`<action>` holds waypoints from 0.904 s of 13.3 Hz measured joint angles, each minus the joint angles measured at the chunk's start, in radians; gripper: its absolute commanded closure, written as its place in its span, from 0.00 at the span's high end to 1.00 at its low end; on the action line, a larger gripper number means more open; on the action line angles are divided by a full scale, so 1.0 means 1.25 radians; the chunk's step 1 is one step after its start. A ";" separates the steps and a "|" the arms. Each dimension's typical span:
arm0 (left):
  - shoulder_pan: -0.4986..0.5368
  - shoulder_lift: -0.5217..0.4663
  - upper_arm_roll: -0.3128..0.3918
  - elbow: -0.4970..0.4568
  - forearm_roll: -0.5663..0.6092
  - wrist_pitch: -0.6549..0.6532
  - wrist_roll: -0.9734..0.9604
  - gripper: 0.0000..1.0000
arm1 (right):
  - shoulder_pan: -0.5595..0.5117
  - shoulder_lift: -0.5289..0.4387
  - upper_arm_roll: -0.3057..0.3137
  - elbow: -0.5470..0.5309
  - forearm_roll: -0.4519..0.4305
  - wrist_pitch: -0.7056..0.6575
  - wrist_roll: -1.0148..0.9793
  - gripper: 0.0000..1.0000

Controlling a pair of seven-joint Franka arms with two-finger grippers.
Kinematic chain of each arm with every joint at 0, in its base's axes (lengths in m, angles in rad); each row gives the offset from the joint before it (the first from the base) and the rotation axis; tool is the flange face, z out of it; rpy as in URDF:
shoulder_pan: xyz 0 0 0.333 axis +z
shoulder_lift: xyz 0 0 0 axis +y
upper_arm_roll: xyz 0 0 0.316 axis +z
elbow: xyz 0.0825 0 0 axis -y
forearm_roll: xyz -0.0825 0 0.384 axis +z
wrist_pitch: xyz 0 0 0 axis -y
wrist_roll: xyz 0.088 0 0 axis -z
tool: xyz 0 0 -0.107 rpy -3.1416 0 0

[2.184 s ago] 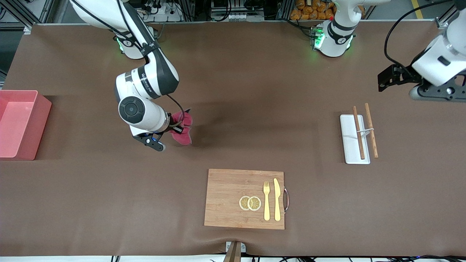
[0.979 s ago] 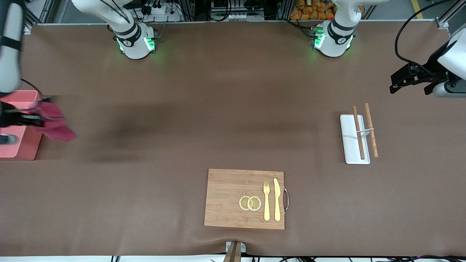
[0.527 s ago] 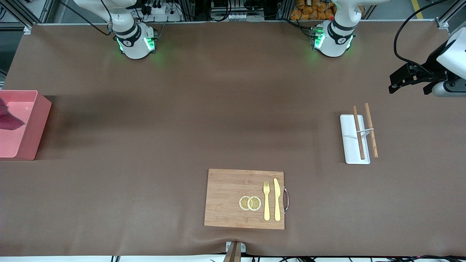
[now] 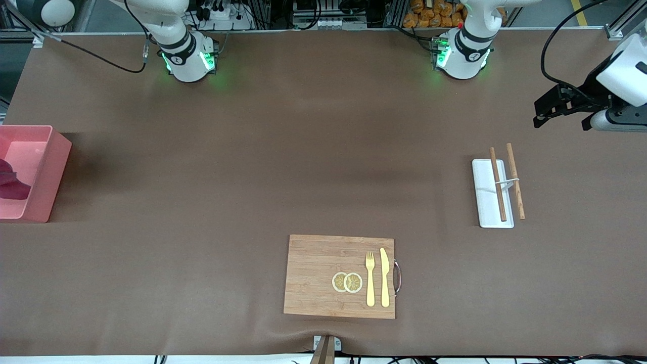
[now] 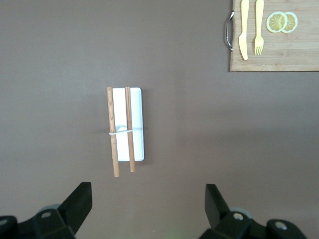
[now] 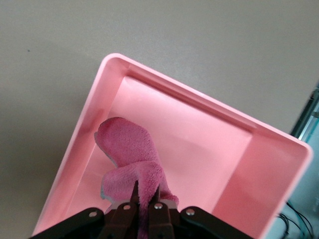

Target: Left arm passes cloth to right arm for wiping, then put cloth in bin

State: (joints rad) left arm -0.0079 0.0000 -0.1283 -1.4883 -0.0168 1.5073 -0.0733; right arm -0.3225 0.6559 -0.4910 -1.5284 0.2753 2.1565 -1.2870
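The magenta-red cloth (image 6: pixel 130 159) hangs from my right gripper (image 6: pixel 146 196), whose black fingers are shut on it over the inside of the light pink bin (image 6: pixel 164 92). In the front view only a tip of the cloth (image 4: pixel 10 188) shows over the bin (image 4: pixel 50 167) at the right arm's end of the table; the right gripper itself is out of that view. My left gripper (image 4: pixel 548 108) is open and empty, held above the table at the left arm's end, near the white tray. Its spread fingers (image 5: pixel 79 201) show in the left wrist view.
A white tray (image 4: pixel 484 199) with two wooden sticks (image 4: pixel 498 184) lies toward the left arm's end. A wooden board (image 4: pixel 316 273) with a yellow fork (image 4: pixel 370 278), knife (image 4: pixel 384 277) and lemon slices (image 4: pixel 347 282) lies near the front camera's edge.
My right arm has carried the cloth from mid-table to the pink bin and now holds it inside the bin's walls. The left arm has stayed at its end, shifting only slightly.
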 measured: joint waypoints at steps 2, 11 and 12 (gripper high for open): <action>-0.009 0.000 0.000 0.001 0.000 0.000 0.000 1.00 | -0.043 0.014 0.049 0.016 0.000 0.003 0.000 1.00; -0.049 0.001 0.074 0.000 0.001 0.000 0.002 1.00 | -0.046 0.007 0.063 0.078 0.000 -0.072 -0.001 1.00; -0.049 0.001 0.075 -0.001 0.001 0.000 0.002 1.00 | -0.043 0.004 0.065 0.108 0.000 -0.104 -0.001 1.00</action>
State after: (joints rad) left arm -0.0689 0.0010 -0.0343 -1.4892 -0.0161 1.5072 -0.0714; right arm -0.3760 0.6609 -0.4100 -1.3934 0.2756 2.0263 -1.2885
